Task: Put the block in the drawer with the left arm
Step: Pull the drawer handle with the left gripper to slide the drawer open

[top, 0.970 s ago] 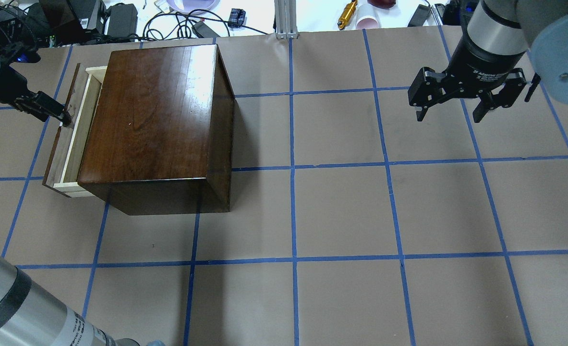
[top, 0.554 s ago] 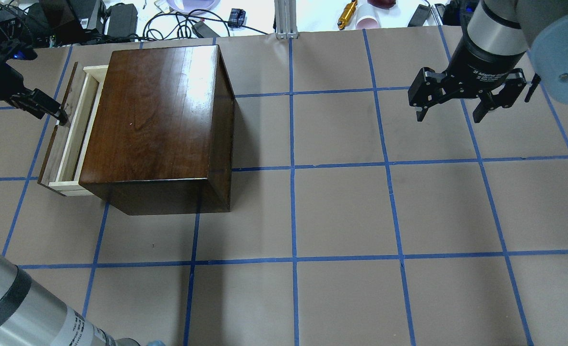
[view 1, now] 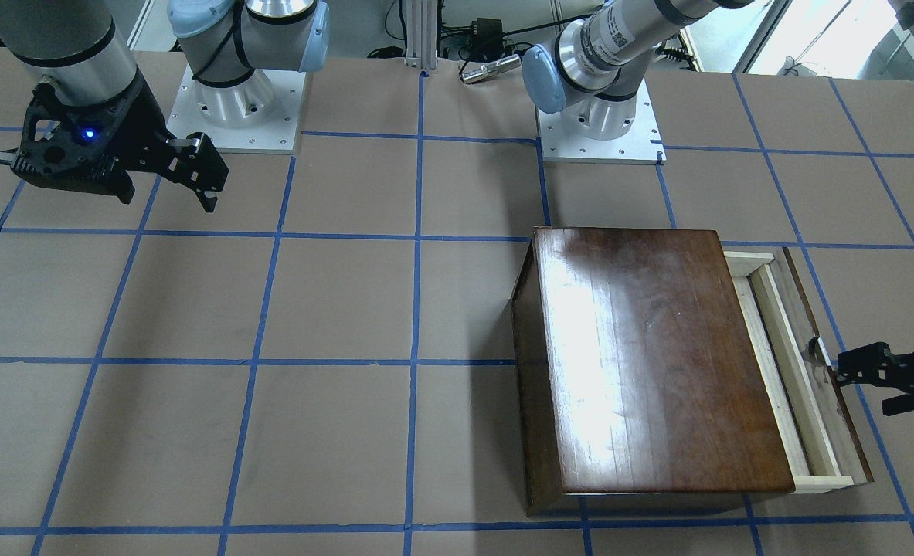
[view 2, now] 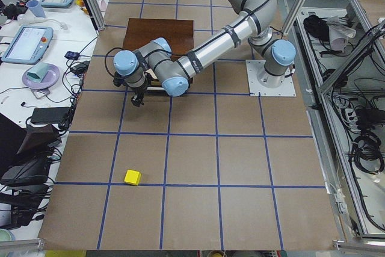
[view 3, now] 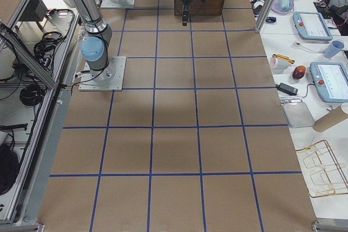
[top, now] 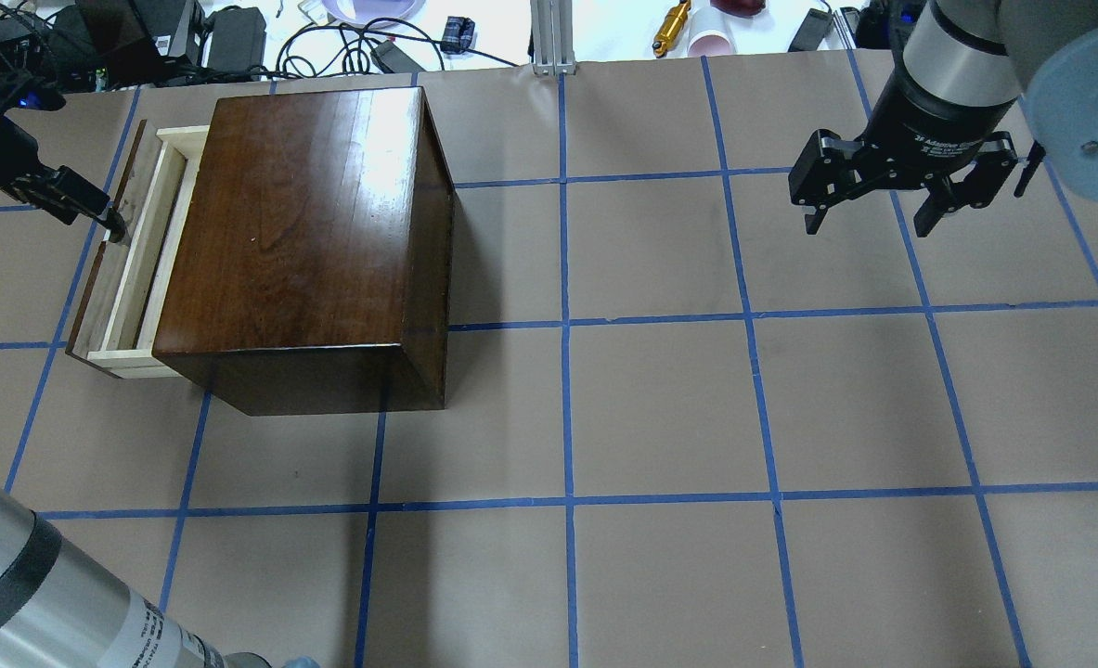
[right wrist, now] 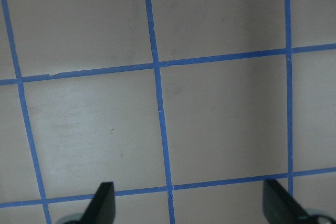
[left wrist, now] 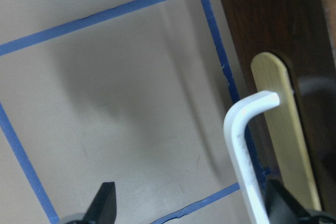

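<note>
Beside glossy box [top: 298,223], pale wooden drawer [top: 129,278]

Box [top: 298,232] and drawer [top: 126,278] on the counter [top: 660,408], 2 claws apart

The box sits on the counter's left half, the drawer jutting from its left side. The left claw [top: 112,224] is at the drawer's front. The block [view 2: 132,177] lies well beyond it, farther left. The right claw [top: 873,221] hangs far right.

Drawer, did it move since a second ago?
Yes. The drawer slid further out of the brown box, toward the overhead view's left; the box stayed put.
</note>
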